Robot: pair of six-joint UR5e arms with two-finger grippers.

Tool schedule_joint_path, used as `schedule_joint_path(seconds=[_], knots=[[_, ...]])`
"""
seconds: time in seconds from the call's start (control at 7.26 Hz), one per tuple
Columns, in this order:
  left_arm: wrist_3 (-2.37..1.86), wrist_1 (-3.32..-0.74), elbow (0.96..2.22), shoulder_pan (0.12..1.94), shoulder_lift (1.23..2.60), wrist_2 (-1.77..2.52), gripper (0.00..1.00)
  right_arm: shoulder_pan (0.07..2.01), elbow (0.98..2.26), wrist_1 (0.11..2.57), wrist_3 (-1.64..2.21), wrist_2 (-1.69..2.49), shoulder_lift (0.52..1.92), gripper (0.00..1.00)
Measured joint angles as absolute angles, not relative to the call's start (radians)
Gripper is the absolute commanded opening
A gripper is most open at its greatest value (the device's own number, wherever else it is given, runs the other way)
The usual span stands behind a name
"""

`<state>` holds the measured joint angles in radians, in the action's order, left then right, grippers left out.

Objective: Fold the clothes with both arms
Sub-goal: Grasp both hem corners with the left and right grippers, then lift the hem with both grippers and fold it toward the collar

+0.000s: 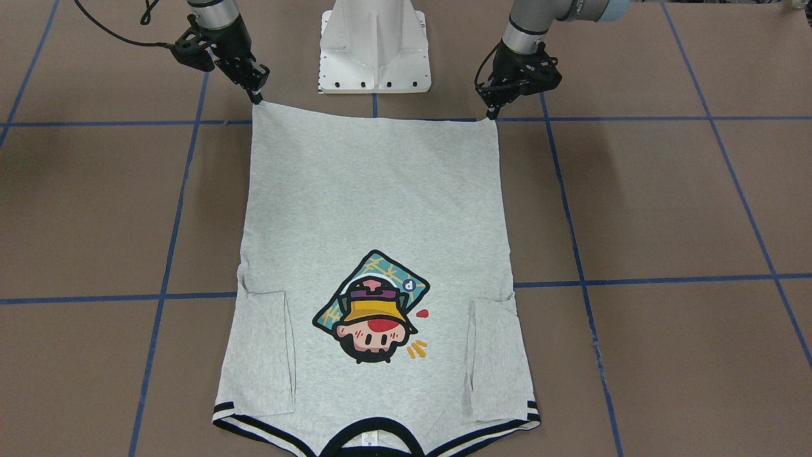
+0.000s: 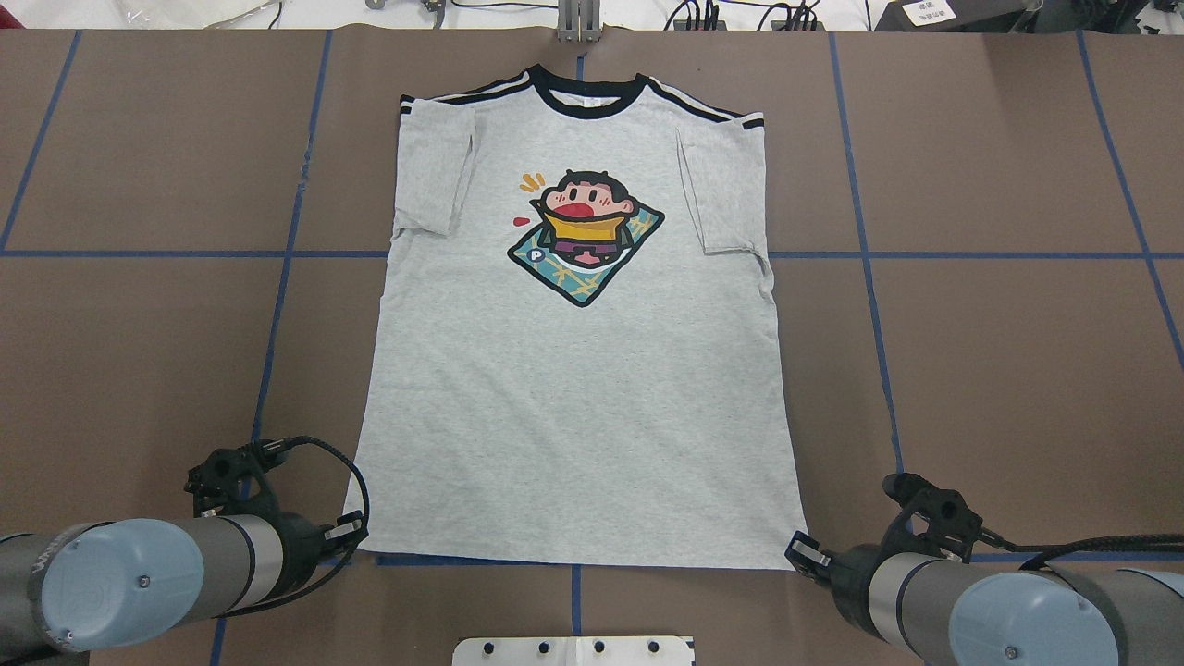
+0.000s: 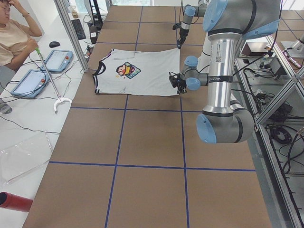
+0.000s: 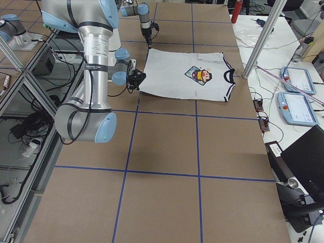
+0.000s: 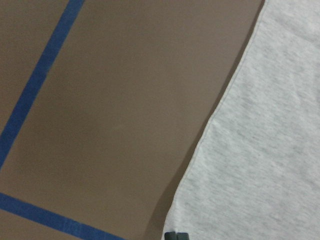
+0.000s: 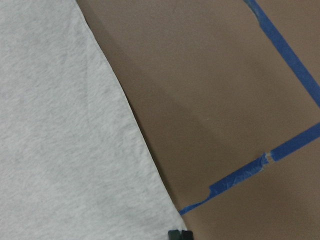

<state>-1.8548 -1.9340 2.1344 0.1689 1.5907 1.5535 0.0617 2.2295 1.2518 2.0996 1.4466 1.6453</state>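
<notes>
"Where does the T-shirt (image 2: 573, 398) lie?"
"Flat on the table (image 2: 999, 370) before me, collar far, hem nearest my pedestal (image 1: 374, 51), sleeves folded inward over it."
"Your grippers?"
"My left gripper (image 2: 350, 534) meets the hem's left corner, right gripper (image 2: 797, 549) its right."

Soft heathered knit T-shirt (image 2: 573, 416) on matt brown table (image 2: 971, 370)

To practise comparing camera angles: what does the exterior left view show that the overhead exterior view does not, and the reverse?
Only exterior left: an operator, two tablets and a red cylinder beside the table. Only overhead: the sleeves plainly folded in, and the white P in the print. Both: the T-shirt lying flat, with the left gripper and right gripper at its hem corners.
</notes>
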Motion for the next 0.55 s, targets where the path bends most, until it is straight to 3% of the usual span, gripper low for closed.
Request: schedule_joint_path(seconds=[0.55], knots=[[-1.934,-1.828,2.340,0.123,1.584,1.555,0.00,0.064,2.324,1.252,2.102,1.467,1.719,0.00]])
